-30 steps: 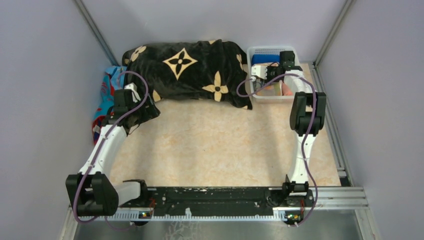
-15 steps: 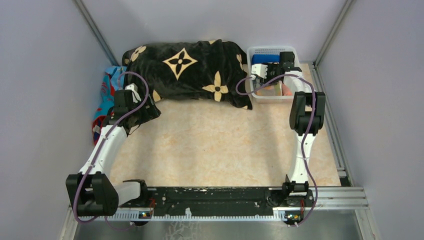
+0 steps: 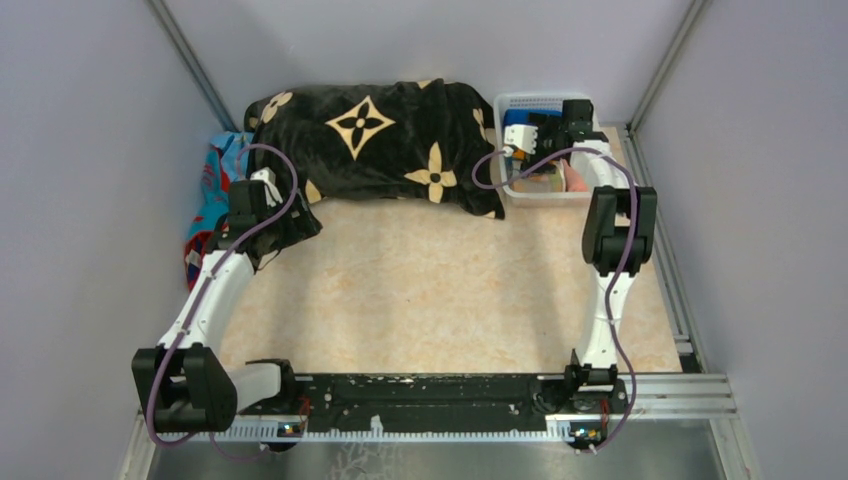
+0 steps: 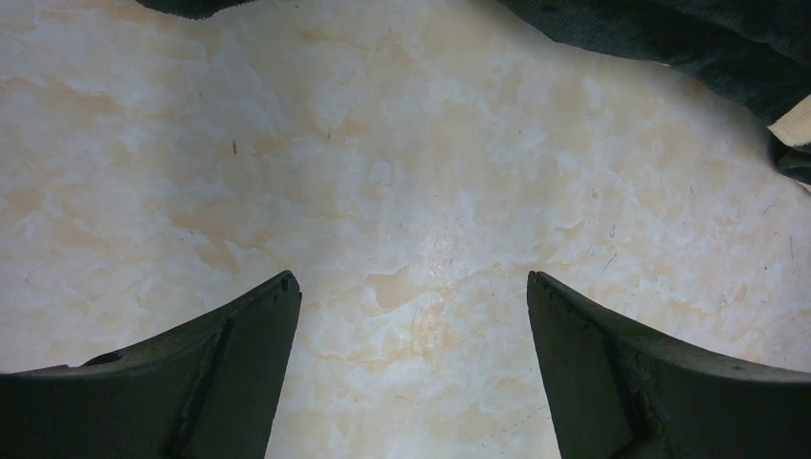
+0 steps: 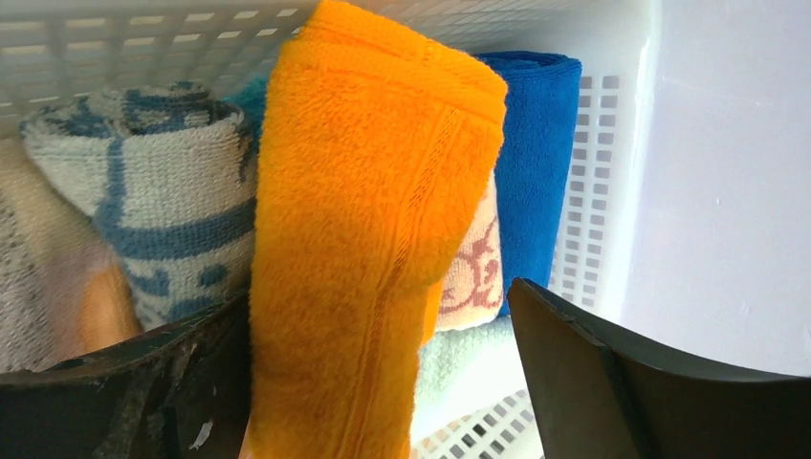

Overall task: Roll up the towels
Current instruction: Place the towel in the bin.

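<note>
Right gripper (image 5: 378,296) first: I've got it down inside the white basket (image 5: 612,239) with its jaws spread wide, pinching nothing. On the right wrist camera the orange towel (image 5: 373,210) runs lengthwise between the two fingers. It's a thick folded bundle, close against the finger on the left of that view, with a clear gap to the other finger. I can't tell whether it actually touches the near one.

Around it the basket is packed. A blue towel (image 5: 536,163) sits behind the orange one, against the perforated wall. A rolled blue-and-white towel (image 5: 153,191) lies just beside the orange one on the other side. Tucked under the orange edge I can see a pale towel with a reddish print (image 5: 469,277), and a pale green towel (image 5: 459,368) below that.

From the top camera, the basket stands at the far right corner of the table (image 3: 440,290), just beside the right end of the black blanket (image 3: 370,140), which is spread along the far edge.

Over to the left gripper (image 4: 409,277): its jaws are wide apart too and it holds nothing. It hangs over bare marbled tabletop, with the blanket's dark edge just showing at the top of the left wrist view. In the overhead view it sits at the blanket's near-left corner. A red-and-turquoise towel (image 3: 215,190) lies at the far left, partly under the blanket's end and not rolled.
</note>
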You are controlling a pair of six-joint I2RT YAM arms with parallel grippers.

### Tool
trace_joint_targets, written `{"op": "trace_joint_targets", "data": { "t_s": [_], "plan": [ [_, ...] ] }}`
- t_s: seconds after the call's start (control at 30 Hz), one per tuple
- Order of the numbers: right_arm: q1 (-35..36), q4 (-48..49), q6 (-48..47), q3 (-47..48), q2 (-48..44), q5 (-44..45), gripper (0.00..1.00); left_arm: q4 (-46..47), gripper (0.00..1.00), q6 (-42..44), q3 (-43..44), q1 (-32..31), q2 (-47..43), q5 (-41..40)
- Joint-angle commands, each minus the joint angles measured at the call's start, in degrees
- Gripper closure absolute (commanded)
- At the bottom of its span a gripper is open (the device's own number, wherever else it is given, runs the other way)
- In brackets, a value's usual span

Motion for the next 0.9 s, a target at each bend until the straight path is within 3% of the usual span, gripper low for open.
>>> {"op": "trace_joint_targets", "data": {
  "t_s": [0.0, 0.33, 0.6, 0.7, 0.87],
  "plan": [
    [-0.3, -1.8, 0.7, -0.8, -5.0, -0.7, 0.08, 1.5, 0.07, 0.1, -0.4, 0.5, -1.0, 0.7],
    [-0.5, -5.4, 0.4, -0.8, -8.7, -1.4, 0.08, 2.0, 0.06, 0.2, -0.8, 0.5, -1.8, 1.3],
    [-0.4, -4.9, 5.2, -6.5, -14.9, -5.0, 0.08, 3.1, 0.06, 0.2, -1.5, 0.3, -3.3, 2.5],
    [0.1, 5.7, 15.1, -12.9, -22.0, -6.5, 0.07, 3.0, 0.06, 0.1, -1.4, -0.2, -4.3, 1.4],
    [2.3, 31.0, 43.2, -29.6, -38.0, -3.0, 0.01, 3.0, 0.05, -0.4, -1.3, -2.1, -6.9, -1.8]
  ]
}}
